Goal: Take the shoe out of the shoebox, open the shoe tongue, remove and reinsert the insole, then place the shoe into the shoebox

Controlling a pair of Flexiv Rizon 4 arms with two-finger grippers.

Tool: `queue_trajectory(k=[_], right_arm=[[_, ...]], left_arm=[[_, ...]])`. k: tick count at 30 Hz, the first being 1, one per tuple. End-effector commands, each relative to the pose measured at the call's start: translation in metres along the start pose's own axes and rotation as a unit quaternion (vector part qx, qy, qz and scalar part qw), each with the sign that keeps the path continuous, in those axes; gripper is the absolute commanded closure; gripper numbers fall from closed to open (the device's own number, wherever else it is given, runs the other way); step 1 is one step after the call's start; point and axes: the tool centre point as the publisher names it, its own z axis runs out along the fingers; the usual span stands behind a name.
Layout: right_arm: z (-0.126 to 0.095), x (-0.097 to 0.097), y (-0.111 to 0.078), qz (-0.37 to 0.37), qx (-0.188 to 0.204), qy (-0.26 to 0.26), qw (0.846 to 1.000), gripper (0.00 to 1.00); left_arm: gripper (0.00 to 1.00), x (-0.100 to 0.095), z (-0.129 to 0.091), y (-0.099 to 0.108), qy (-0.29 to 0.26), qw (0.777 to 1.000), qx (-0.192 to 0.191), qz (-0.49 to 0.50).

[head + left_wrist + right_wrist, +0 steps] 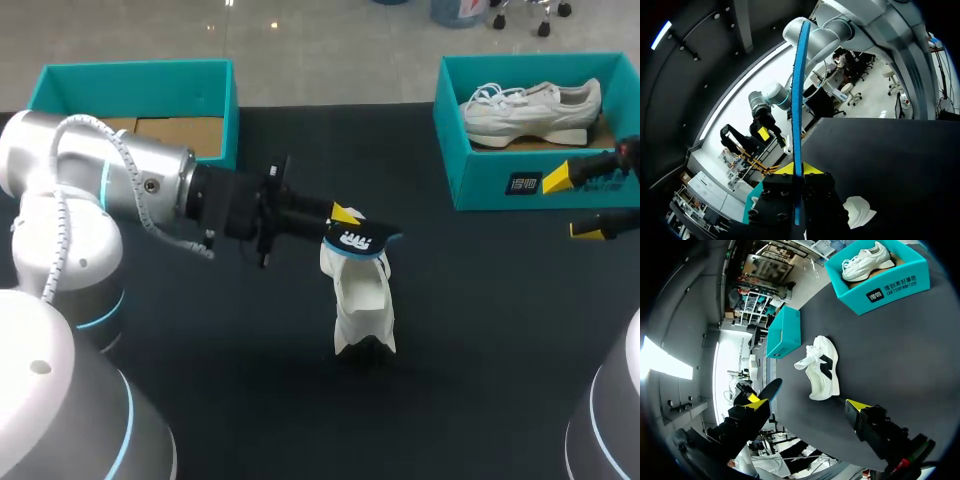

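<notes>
Shoe [362,310]: white trainer with a black side panel, resting on the dark table between the two boxes and clear of both. Insole [362,240]: thin, blue-edged, black face with white print, out of the shoe and just above it, pinched in the left gripper [345,215]. Shoeboxes: two teal, lidless; the left shoebox [135,72] shows a bare cardboard floor, the right shoebox [500,175] holds a second white shoe [535,108] lying lengthwise.

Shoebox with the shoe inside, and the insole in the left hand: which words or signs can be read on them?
On the shoebox, a black label with white print: too small and warped to quote surely.
On the insole, white marks on black: too blurred to read.
</notes>
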Motion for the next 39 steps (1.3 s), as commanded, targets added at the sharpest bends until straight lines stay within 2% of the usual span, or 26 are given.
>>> queue_trajectory(k=[1,3,6,10,23,27,29,39], right_arm=[[0.000,0.000,-0.001,0.001,0.000,-0.001,1.000,0.00],[0.000,0.000,-0.001,0.001,0.000,-0.001,1.000,0.00],[0.000,0.000,-0.001,0.001,0.000,-0.001,1.000,0.00],[0.000,0.000,-0.001,0.001,0.000,-0.001,1.000,0.00],[0.000,0.000,-0.001,0.001,0.000,-0.001,1.000,0.00],[0.000,0.000,-0.001,0.001,0.000,-0.001,1.000,0.00],[0.000,0.000,-0.001,0.001,0.000,-0.001,1.000,0.00],[0.000,0.000,-0.001,0.001,0.000,-0.001,1.000,0.00]], left_arm=[[1.00,0.000,-0.001,-0.001,0.001,1.000,-0.001,0.000],[1.00,0.000,-0.001,-0.001,0.001,1.000,-0.001,0.000],[1.00,0.015,0.004,0.000,0.011,1.000,0.009,-0.011],[1.00,0.032,0.005,0.005,0.025,1.000,0.000,-0.019],[1.00,0.083,0.001,0.035,0.046,0.998,-0.004,-0.048],[1.00,0.094,0.000,0.047,0.053,0.997,-0.023,-0.052],[1.00,0.096,0.000,0.052,0.052,0.997,-0.037,-0.052],[1.00,0.096,0.000,0.052,0.052,0.997,-0.037,-0.052]])
